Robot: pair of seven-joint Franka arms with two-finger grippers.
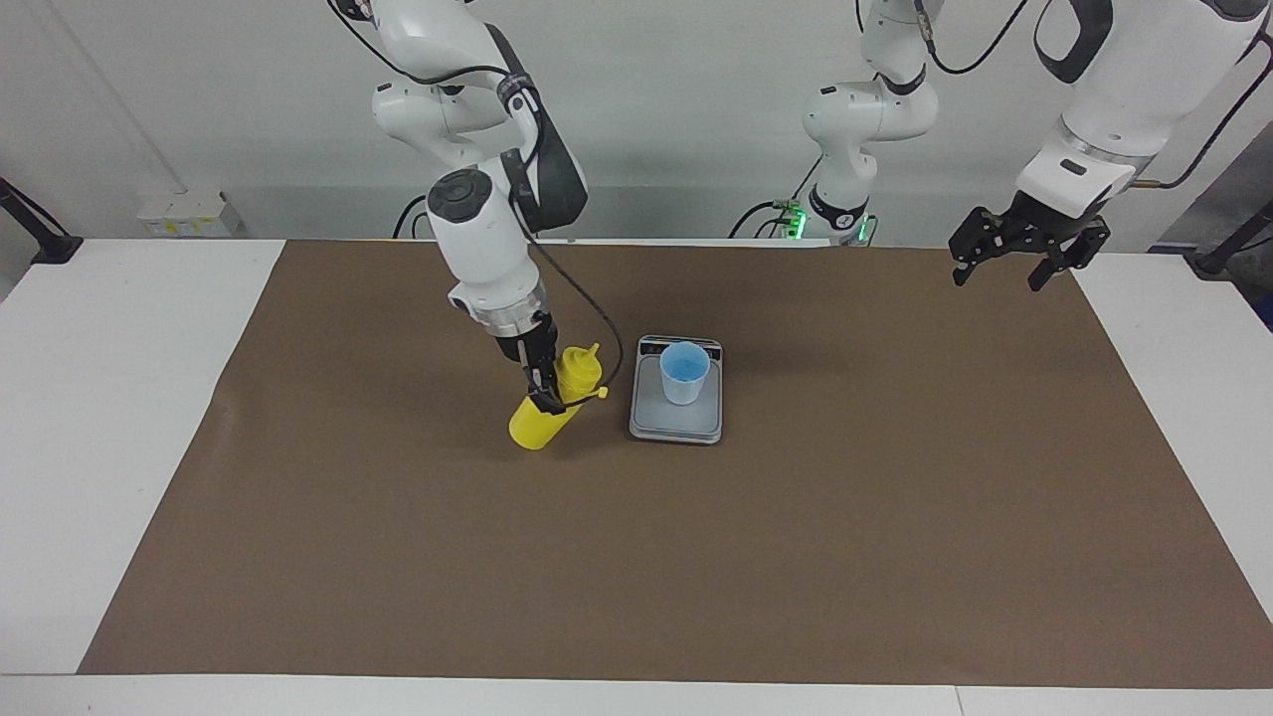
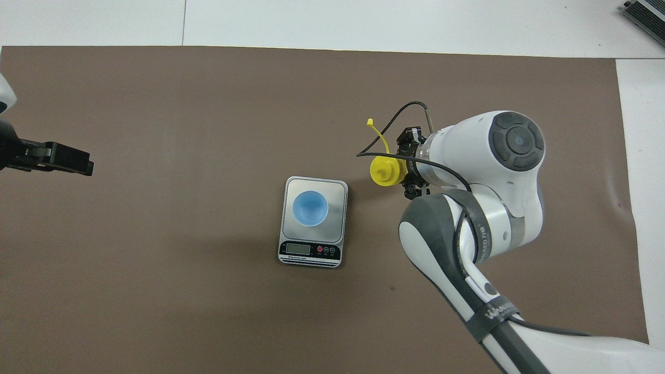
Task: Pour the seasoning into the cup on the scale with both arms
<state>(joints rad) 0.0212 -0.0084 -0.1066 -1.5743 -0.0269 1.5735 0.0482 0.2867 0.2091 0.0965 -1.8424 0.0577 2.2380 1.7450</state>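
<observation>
My right gripper [image 1: 547, 390] [image 2: 404, 169] is shut on the seasoning [image 1: 549, 410] [image 2: 383, 170], a yellow squeeze bottle. It grips the upper body, and the bottle tilts with its nozzle toward the scale. The bottle's base hangs low over the mat, beside the scale toward the right arm's end. Its small cap dangles on its tether. The light blue cup [image 1: 684, 372] [image 2: 309, 208] stands upright on the silver scale [image 1: 676, 430] [image 2: 338, 193], display end nearest the robots. My left gripper [image 1: 1004, 273] [image 2: 72, 160] waits open and raised over the mat's edge at the left arm's end.
A brown mat [image 1: 696, 557] covers most of the white table [image 1: 99, 398]. A small pale box [image 1: 184, 212] sits against the wall at the right arm's end. A dark object [image 2: 644, 15] lies at the table's corner farthest from the robots.
</observation>
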